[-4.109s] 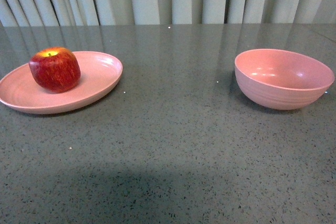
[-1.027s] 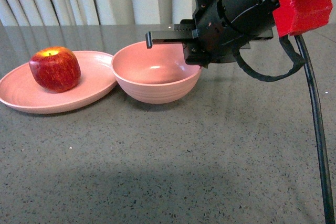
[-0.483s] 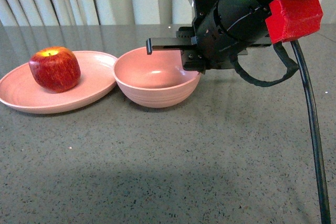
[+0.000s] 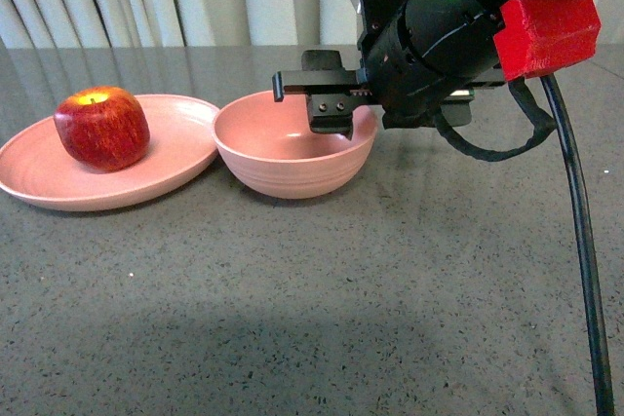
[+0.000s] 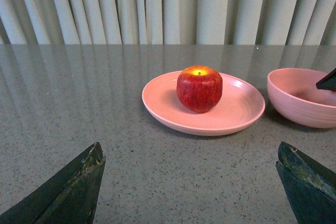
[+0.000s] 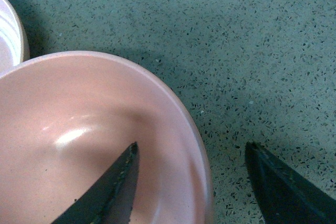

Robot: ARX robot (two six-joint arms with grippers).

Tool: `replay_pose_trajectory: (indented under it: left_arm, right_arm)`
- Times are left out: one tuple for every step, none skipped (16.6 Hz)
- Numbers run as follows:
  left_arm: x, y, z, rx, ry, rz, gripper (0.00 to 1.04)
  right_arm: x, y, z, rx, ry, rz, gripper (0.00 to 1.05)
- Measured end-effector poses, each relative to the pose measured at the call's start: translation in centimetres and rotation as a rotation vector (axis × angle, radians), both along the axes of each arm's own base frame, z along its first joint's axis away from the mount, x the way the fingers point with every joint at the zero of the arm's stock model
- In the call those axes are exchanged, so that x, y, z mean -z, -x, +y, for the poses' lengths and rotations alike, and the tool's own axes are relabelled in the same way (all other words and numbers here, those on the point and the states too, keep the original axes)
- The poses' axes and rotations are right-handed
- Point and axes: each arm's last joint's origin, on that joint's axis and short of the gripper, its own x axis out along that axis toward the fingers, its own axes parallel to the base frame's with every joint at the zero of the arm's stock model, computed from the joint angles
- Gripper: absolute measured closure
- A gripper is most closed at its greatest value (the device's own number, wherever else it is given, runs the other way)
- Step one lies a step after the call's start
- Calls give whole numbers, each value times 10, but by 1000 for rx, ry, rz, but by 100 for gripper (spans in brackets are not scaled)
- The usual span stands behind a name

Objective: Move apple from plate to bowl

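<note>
Plainly, the apple [image 4: 101,128] sits on the plate [image 4: 190,151] while the right gripper [image 6: 192,146] straddles the bowl [image 4: 292,169] rim.

Front view: the apple rests stem up, left of the plate's middle, at the left of the frame. The bowl stands at the centre, just beside the plate's right edge; I cannot tell if they touch. The right gripper reaches in from the upper right with its jaws apart, one finger inside the bowl and the other outside over the grey table [image 4: 390,289], clamping nothing. The left gripper [image 5: 189,148] faces the plate with its jaws wide apart and empty.
</note>
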Motion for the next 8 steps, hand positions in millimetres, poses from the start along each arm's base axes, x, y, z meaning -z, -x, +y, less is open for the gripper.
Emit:
replay_pose_trajectory:
  left_arm:
    - [0, 0, 0, 0, 0, 0, 7]
    - [0, 0, 0, 0, 0, 0, 7]
    - [0, 0, 0, 0, 0, 0, 7]
    - [0, 0, 0, 0, 0, 0, 7]
    - [0, 0, 0, 0, 0, 0, 7]
    - [0, 0, 0, 0, 0, 0, 7]
    - [0, 0, 0, 0, 0, 0, 7]
    - [0, 0, 0, 0, 0, 0, 7]
  right_arm:
    - [-2, 0, 0, -1, -3, -4, 36]
    - [-7, 2, -1, -3, -12, -15, 27]
    - [-17, 5, -5, -8, -32, -36, 15]
    - [-27, 8, -9, -13, -52, -58, 6]
    - [-44, 12, -18, -16, -92, -102, 7]
    - [-56, 16, -29, 2, -117, -150, 7]
    - [-65, 22, -40, 14, -142, -194, 6]
    - [-72, 31, -53, 23, -175, -251, 7]
